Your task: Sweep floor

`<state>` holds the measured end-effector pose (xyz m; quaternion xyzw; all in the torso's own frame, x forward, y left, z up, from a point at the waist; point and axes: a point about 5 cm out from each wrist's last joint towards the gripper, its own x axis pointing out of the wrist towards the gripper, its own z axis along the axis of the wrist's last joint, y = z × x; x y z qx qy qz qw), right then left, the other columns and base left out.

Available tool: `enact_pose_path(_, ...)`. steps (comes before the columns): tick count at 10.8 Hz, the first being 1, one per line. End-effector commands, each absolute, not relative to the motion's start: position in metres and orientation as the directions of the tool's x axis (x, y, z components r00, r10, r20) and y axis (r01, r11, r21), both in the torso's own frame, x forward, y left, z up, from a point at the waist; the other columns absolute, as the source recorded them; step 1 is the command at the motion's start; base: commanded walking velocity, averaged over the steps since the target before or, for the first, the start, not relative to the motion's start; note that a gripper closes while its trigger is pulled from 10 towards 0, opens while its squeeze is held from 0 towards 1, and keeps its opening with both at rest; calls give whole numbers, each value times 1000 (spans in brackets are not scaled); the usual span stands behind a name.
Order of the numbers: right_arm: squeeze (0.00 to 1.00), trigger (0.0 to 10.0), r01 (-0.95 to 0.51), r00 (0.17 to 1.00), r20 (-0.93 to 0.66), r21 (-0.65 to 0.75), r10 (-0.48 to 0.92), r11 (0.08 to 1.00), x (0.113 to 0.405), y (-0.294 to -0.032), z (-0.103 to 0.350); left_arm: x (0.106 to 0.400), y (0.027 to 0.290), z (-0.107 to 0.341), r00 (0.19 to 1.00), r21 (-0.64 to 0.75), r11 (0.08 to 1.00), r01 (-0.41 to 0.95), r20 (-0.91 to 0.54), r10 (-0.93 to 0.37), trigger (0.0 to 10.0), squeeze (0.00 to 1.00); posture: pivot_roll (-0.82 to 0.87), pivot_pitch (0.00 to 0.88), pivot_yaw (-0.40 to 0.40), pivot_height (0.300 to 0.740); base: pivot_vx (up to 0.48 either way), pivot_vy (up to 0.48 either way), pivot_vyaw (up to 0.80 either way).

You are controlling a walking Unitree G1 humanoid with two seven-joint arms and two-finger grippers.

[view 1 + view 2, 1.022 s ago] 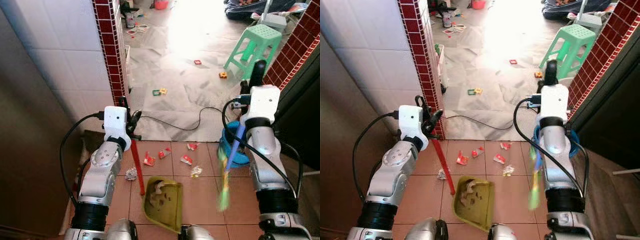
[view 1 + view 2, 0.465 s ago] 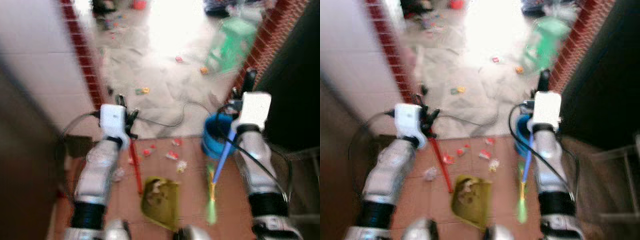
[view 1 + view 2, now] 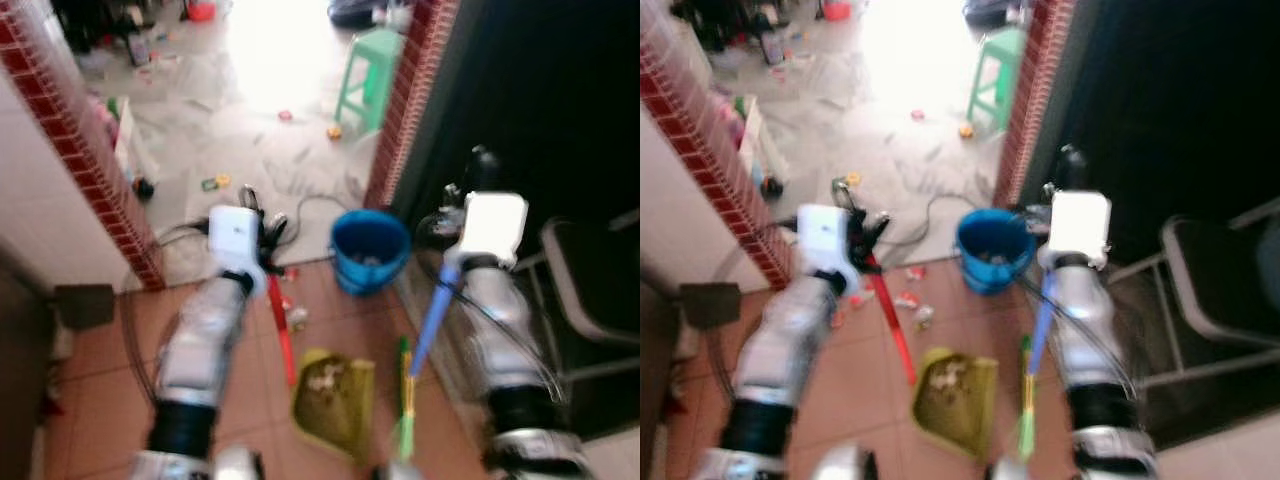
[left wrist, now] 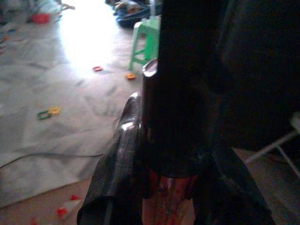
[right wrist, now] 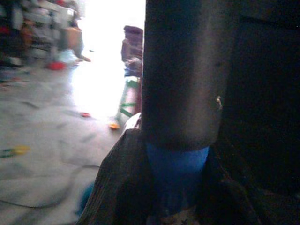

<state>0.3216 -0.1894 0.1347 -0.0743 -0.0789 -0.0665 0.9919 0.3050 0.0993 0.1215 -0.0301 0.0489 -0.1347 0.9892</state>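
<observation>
My left gripper [image 3: 262, 215] is shut on the red handle [image 3: 283, 335] of an olive-green dustpan [image 3: 335, 395], which rests on the terracotta tiles with scraps inside. In the left wrist view its fingers [image 4: 117, 178] close around that red handle [image 4: 168, 201]. My right gripper [image 3: 470, 185] is shut on the blue handle [image 3: 428, 320] of a broom; its green bristles [image 3: 403, 425] hang just right of the dustpan. The blue handle [image 5: 176, 173] also shows between the fingers in the right wrist view. A few red and white scraps [image 3: 297, 318] lie on the tiles beside the red handle.
A blue bucket [image 3: 370, 250] stands ahead between my arms. Brick pillars stand at left [image 3: 80, 150] and right [image 3: 405, 100], with a dark room and a chair [image 3: 590, 300] to the right. Beyond lie a black cable [image 3: 300, 205], small scattered litter [image 3: 215, 182] and a green stool [image 3: 365, 65].
The camera has swung to the right, with blur, so the bucket now sits in the middle and the dark room and chair have come into view. Both grippers keep their hold.
</observation>
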Motion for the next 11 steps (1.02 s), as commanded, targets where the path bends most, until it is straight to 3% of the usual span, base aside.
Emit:
enact_pose_path(1,0,10000,131,968,233,-148,-94,980,325,-186,150,309,101,137,965,-74,963,259,-20,-261,10000,0,-3,0,-3,740,0,0,0)
enact_pose_path(5,0,10000,127,968,234,-159,-88,979,327,-190,152,313,110,134,984,-76,982,171,-38,-174,10000,0,-11,6,-18,740,0,0,0)
enact_pose_path(7,0,10000,123,971,221,-161,-86,979,327,-192,150,315,129,133,998,-112,993,39,-42,-44,10000,0,-10,14,-25,740,0,0,0)
enact_pose_path(11,0,10000,117,970,231,-172,-75,978,331,-194,155,329,140,198,980,-154,988,24,197,7,10000,0,-9,1,-28,740,0,0,0)
